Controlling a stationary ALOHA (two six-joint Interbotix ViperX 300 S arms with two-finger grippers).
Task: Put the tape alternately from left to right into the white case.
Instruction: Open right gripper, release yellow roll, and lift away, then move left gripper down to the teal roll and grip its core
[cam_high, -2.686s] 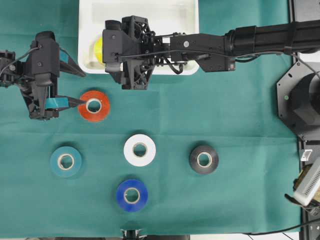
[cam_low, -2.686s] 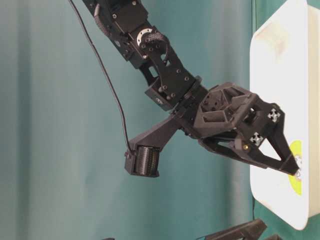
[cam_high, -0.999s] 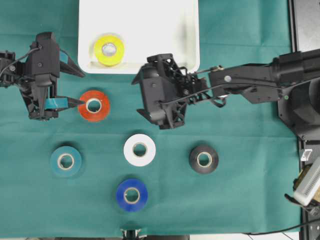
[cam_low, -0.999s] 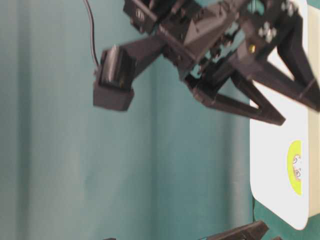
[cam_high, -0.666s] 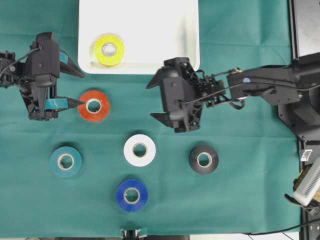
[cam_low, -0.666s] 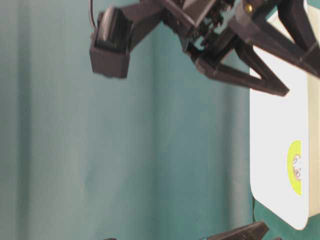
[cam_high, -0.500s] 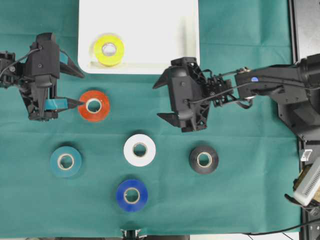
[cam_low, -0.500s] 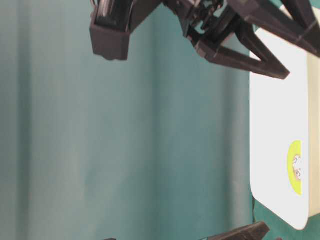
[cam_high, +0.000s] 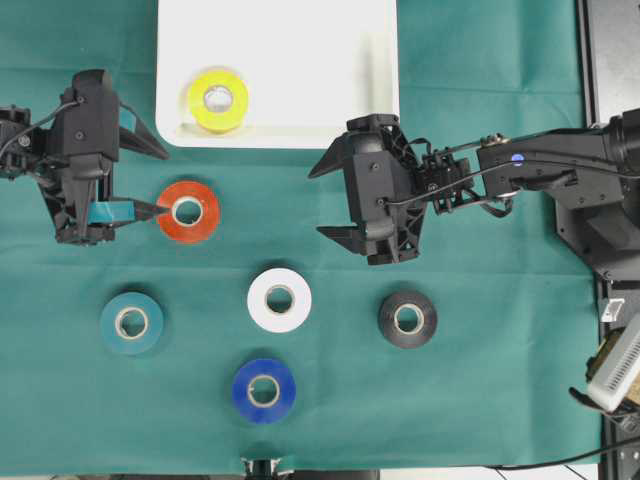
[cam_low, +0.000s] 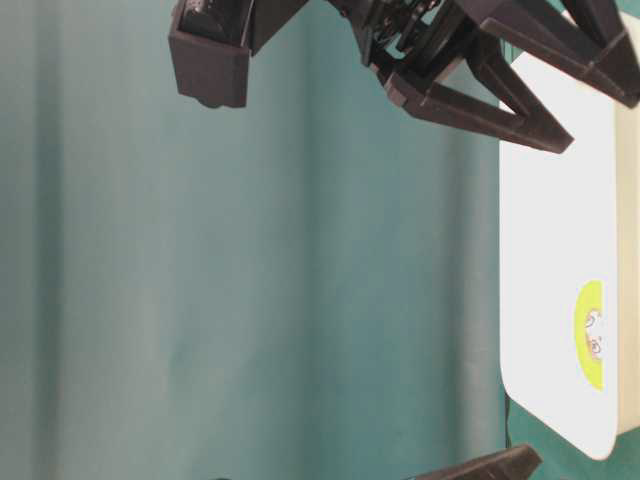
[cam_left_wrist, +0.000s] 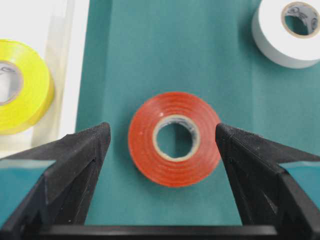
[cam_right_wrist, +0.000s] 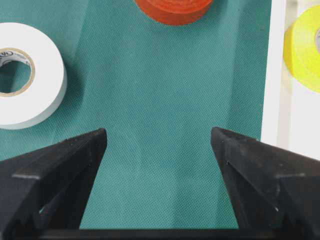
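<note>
Because your left gripper's (cam_left_wrist: 162, 145) jaws stand spread wide with the red tape roll (cam_left_wrist: 174, 138) lying flat between them, you are set up for a straddling pinch: in the left wrist view each finger sits clear of the roll's outer edge, touching nothing, so the roll rests free on the green cloth (cam_high: 480, 380). Your right gripper (cam_right_wrist: 159, 145) is likewise spread and empty; its wrist view shows only bare cloth between the fingers, with the white tape roll (cam_right_wrist: 20, 75) off to one side and the red roll at the top edge. From overhead, that right gripper (cam_high: 325, 200) hangs over open cloth just below the white case's (cam_high: 380, 60) near rim, which reads as you parking it out of the way so the left arm can take its turn. The yellow tape roll (cam_high: 217, 99) lies flat inside the case near its left end, leaving most of the tray floor free for the others. On the cloth, the teal roll (cam_high: 131, 322), the white one, the blue roll (cam_high: 264, 390) and the black roll (cam_high: 407, 319) wait well apart from one another, spaced so either gripper can drop over one without nudging a neighbour. Judging by the alternation, red looks like your next pick.
</note>
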